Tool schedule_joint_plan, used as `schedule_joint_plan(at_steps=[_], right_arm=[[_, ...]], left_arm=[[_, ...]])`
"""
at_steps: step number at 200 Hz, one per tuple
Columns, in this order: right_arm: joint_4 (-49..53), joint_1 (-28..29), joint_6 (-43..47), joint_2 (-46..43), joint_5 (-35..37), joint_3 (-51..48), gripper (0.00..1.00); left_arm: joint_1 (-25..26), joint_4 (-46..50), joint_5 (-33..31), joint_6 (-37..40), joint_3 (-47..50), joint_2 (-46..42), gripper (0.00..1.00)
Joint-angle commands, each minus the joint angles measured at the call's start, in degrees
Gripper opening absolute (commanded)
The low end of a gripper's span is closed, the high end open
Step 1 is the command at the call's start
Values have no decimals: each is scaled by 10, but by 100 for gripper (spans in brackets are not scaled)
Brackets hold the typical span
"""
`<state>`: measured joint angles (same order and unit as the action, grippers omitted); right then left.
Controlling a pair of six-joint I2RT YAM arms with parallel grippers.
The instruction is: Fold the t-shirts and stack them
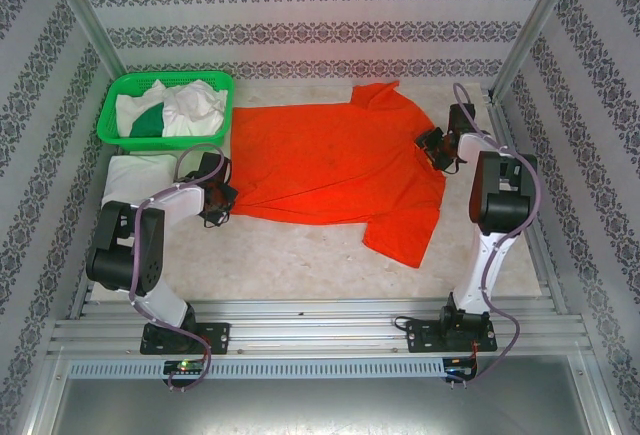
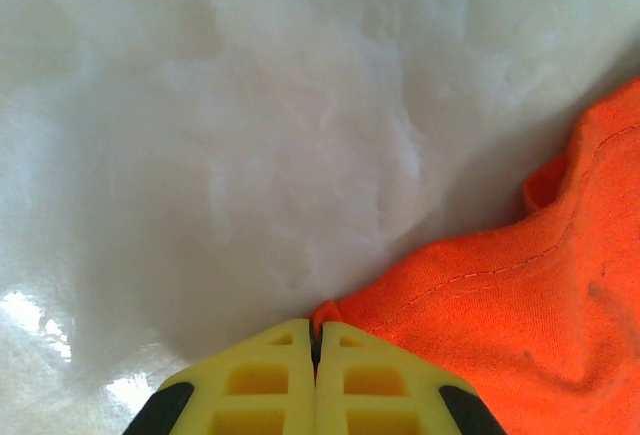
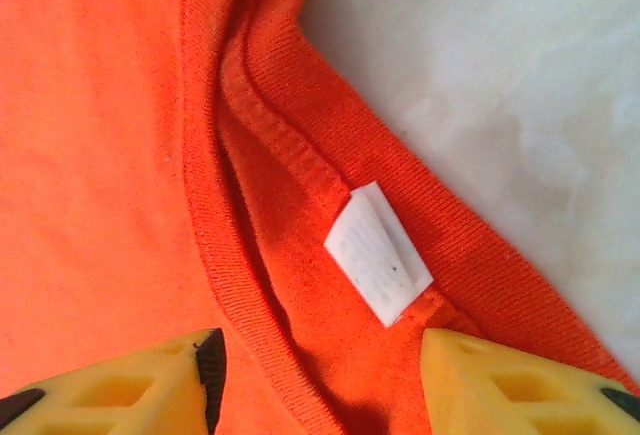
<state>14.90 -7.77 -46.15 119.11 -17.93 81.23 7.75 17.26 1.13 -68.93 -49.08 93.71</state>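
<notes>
A bright orange-red cloth t-shirt (image 1: 330, 160) lies spread flat across the middle of the pale mottled tabletop (image 1: 300, 255), its neck toward the right arm and its hem toward the left arm. The left gripper (image 1: 215, 200) sits at the hem edge. Seen from its wrist (image 2: 315, 330), its jaws are pressed fully together, with a small fold of the orange hem pinched between their tips. The right gripper (image 1: 437, 150) hovers over the collar. In its wrist view (image 3: 320, 350) the jaws stand apart and hold nothing, and the ribbed neckband and small white neck label (image 3: 378, 252) lie between them. At the far left corner stands a green plastic mesh basket (image 1: 170, 77) holding crumpled white t-shirts (image 1: 195, 105) and a dark green t-shirt (image 1: 150, 123). Just in front of the basket, beside the left arm, a folded white t-shirt (image 1: 135, 177) rests on the tabletop.
</notes>
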Motion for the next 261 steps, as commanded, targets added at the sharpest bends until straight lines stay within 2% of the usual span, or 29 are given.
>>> schedule_joint_plan(at_steps=[1, 33, 58, 91, 127, 153, 176, 207, 232, 261], right_arm=[[7, -5, 8, -104, 4, -52, 63], [25, -4, 9, -253, 38, -171, 65], [87, -4, 2, -362, 45, -266, 64], [151, -5, -26, -442, -3, -349, 59], [153, -5, -56, -436, -31, -402, 48], [142, -4, -53, -390, -21, -387, 41], [141, -4, -41, -351, -15, -354, 42], [145, -6, -33, -310, 0, -327, 49], [135, -6, -33, -285, 1, -320, 49], [152, -6, -20, -256, 9, -315, 44]], left_arm=[[-10, -6, -1, -20, 20, -12, 0], [-10, 6, 14, -38, 42, -46, 0], [-7, 43, 25, -62, 52, -80, 0], [-3, 99, 47, -94, 60, -120, 0], [4, 137, 65, -99, 59, -136, 0], [4, 139, 66, -107, 68, -136, 0], [5, 144, 53, -107, 73, -141, 0], [5, 126, 45, -123, 94, -148, 0], [4, 117, 42, -128, 101, -150, 0], [4, 110, 37, -130, 103, -151, 0]])
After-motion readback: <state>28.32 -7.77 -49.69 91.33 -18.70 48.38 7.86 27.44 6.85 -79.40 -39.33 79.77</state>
